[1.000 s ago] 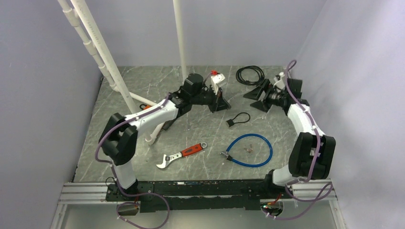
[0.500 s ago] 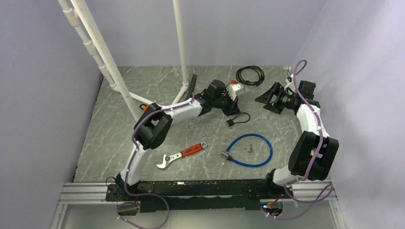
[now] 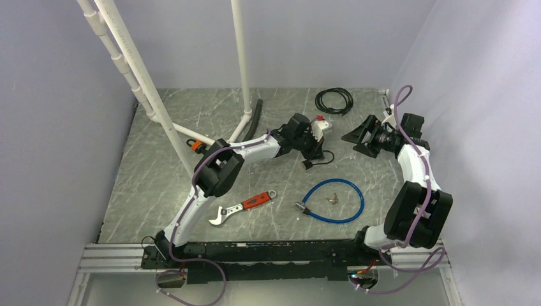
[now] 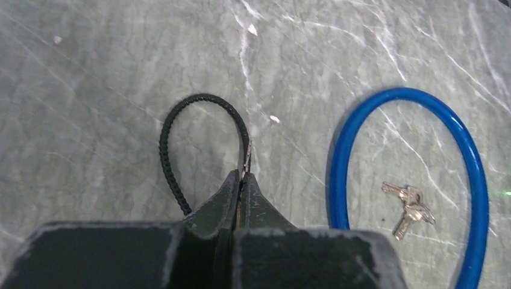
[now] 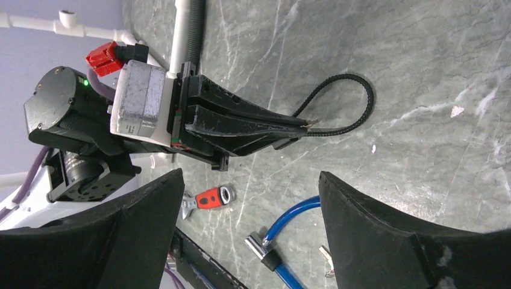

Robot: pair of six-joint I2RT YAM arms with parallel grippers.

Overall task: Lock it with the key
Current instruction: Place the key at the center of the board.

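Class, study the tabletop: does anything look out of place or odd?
Nothing spilled or broken. One oddity: a bunch of keys lies loose inside the blue cable lock's loop, while the shut left fingers pinch what looks like a key.

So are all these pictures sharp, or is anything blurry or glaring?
Top view: soft, even light, faint shadows, all sharp. Left wrist view: table sharp, the shut left fingers close up and slightly soft, the key in them only a glinting sliver. Right wrist view: the open right fingers are dark blurs; the scene beyond is crisp.
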